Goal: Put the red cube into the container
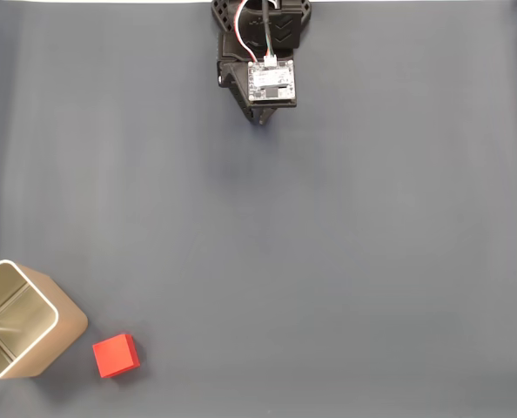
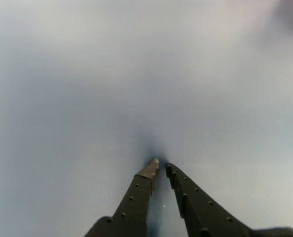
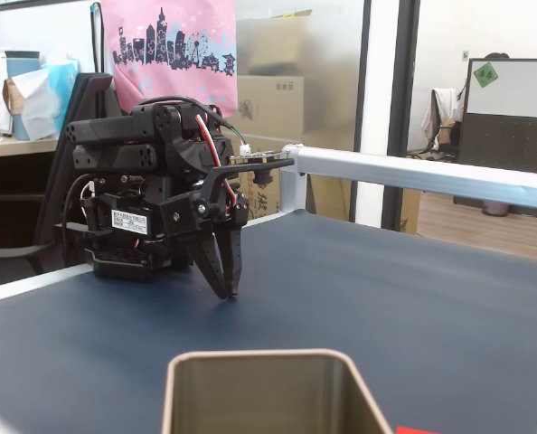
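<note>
Down at the bottom left of a fixed view, the container [image 1: 57, 306] stands just beside the red cube [image 1: 116, 355] on the counter [image 1: 345, 261]. Far up top, the end effector [image 2: 161, 167] is clenched on nothing. It should open wide, then come straight down over the cube.

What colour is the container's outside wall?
Gold-beige on the container, with a pale rim; clearest in the fixed view looking down.
</note>
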{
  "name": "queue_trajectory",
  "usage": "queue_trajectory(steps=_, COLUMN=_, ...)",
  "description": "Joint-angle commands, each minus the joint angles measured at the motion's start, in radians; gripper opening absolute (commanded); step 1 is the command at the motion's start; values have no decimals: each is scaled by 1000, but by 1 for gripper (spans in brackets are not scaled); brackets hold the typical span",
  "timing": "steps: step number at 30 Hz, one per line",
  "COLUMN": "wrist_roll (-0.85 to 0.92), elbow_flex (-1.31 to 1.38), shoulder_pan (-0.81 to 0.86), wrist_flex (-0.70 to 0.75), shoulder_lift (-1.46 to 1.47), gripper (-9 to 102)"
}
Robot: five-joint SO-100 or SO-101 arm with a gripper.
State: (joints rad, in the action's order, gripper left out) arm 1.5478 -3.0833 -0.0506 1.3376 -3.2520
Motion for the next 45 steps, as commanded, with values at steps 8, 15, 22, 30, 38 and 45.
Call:
queue_trajectory(steps=8, wrist_roll=37, elbow_flex=-11, shoulder_pan=-8, wrist_flex=11, shoulder_lift=-74, gripper=0)
queue_trajectory(steps=15, wrist_roll=38, elbow_flex=-11, shoulder_pan=-9, wrist_flex=11, shoulder_lift=-74, gripper=0)
queue_trajectory(steps=22, wrist_roll=14, elbow_flex=-11, shoulder_pan=-9, wrist_flex=9, shoulder_lift=-74, gripper=0)
queue_trajectory(steps=30, wrist_roll=29, elbow_flex=-11, shoulder_pan=-9, wrist_flex=9, shoulder_lift=-74, gripper=0)
queue_trajectory(steps=38, wrist_roll=11, elbow_flex=-6, shoulder_pan=-8, wrist_flex=-84, shoulder_lift=-72, gripper=0)
queue_trajectory(steps=45, wrist_roll=-20, elbow_flex=67, shoulder_pan=0, wrist_flex=-224, shoulder_lift=-18, gripper=0)
